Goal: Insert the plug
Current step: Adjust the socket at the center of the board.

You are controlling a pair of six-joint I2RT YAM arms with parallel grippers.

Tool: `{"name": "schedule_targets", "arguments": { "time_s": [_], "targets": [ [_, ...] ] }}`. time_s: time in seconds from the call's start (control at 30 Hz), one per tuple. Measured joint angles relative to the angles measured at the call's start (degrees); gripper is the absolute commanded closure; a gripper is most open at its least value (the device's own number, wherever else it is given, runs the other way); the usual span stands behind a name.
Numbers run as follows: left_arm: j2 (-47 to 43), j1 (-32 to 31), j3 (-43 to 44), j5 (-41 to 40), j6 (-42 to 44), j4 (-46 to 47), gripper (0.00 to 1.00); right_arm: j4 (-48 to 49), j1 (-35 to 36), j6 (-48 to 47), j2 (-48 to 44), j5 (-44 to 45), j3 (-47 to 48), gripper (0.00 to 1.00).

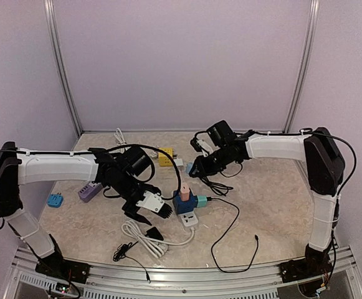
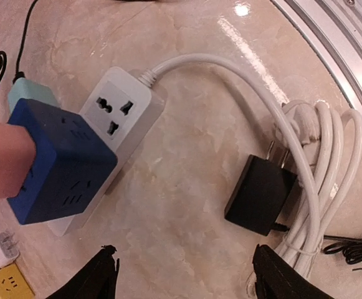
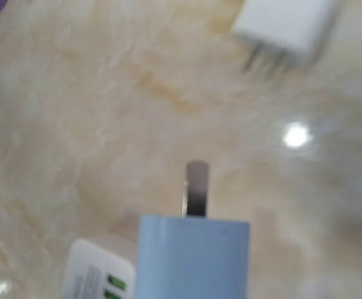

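A white power strip [image 1: 189, 218] lies in the middle, with a dark blue cube adapter [image 1: 182, 206], a pink plug [image 1: 185, 190] and a teal adapter [image 1: 200, 200] on it. In the left wrist view the strip [image 2: 115, 115] shows one free socket beside the blue cube [image 2: 62, 162]. My left gripper [image 1: 148, 213] is open and empty, just left of the strip; its fingertips [image 2: 103, 274] hang over bare table. My right gripper [image 1: 195, 167] is shut on a light blue plug [image 3: 193, 255], one prong [image 3: 196, 190] pointing out, above the table behind the strip.
A black adapter [image 2: 258, 193] and a coiled white cable [image 2: 330, 162] lie below the left gripper in the top view. A white charger [image 3: 286, 25] lies ahead of the right gripper. A yellow adapter [image 1: 165, 156], purple strip [image 1: 89, 191], small blue adapter [image 1: 55, 200] and black cable [image 1: 230, 243] are around.
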Motion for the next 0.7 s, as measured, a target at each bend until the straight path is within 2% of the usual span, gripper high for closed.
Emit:
{"name": "schedule_targets", "arguments": {
  "time_s": [0.13, 0.27, 0.43, 0.7],
  "targets": [
    [0.28, 6.56, 9.75, 3.61, 8.79, -10.1, 0.11, -2.21, -0.83, -3.96, -8.92, 3.65, -2.97, 1.0],
    [3.56, 7.52, 18.25, 6.32, 13.14, -12.68, 0.01, -2.25, -1.07, -5.7, -19.3, 5.57, -7.76, 1.0],
    [13.68, 7.23, 30.25, 9.33, 19.12, -15.3, 0.01, -2.08, -1.07, -5.57, -27.52, 6.4, -17.07, 1.0],
    [27.12, 5.55, 41.83, 10.91, 25.7, -23.45, 0.01, -3.69, -1.07, -3.98, -35.12, 8.85, -26.88, 1.0]
  ]
}}
